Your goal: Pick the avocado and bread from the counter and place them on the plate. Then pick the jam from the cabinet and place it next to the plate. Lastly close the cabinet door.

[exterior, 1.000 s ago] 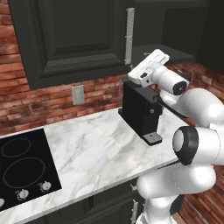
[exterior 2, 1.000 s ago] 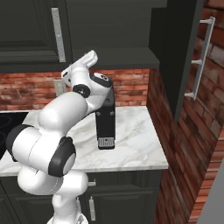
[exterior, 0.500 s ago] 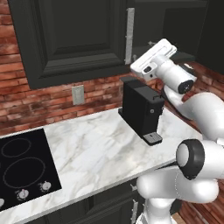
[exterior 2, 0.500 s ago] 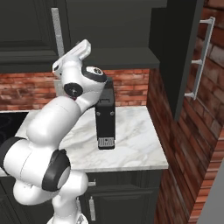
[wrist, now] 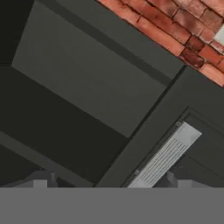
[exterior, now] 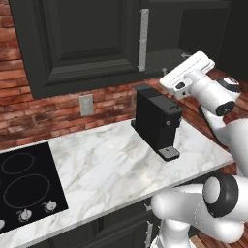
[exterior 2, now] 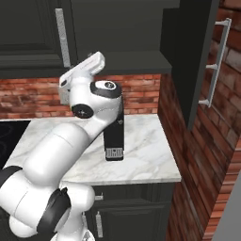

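The tall dark charcoal panelled cabinet door (exterior 2: 200,61) stands swung open at the counter's right end, probably stiff and hinge-guided, best taken by its long silver bar handle (exterior 2: 215,62), while the white arm's gripper (wrist: 105,179), fingers spread and empty, faces the cabinet.

Cabinet (exterior: 82,43) ahead of my hand: dark charcoal panelled fronts, with a silver bar handle (exterior: 144,38) ribbed in fine grey lines. Wall (exterior: 43,111) behind: red-brown brick with pale mortar, carrying a light grey outlet plate (exterior: 86,104). Counter (exterior: 111,169) below me: white-grey marble with soft grey veining. Coffee machine (exterior: 156,121) beneath my hand: black. Cooktop (exterior: 24,189) far to the side: black with thin grey ring markings.
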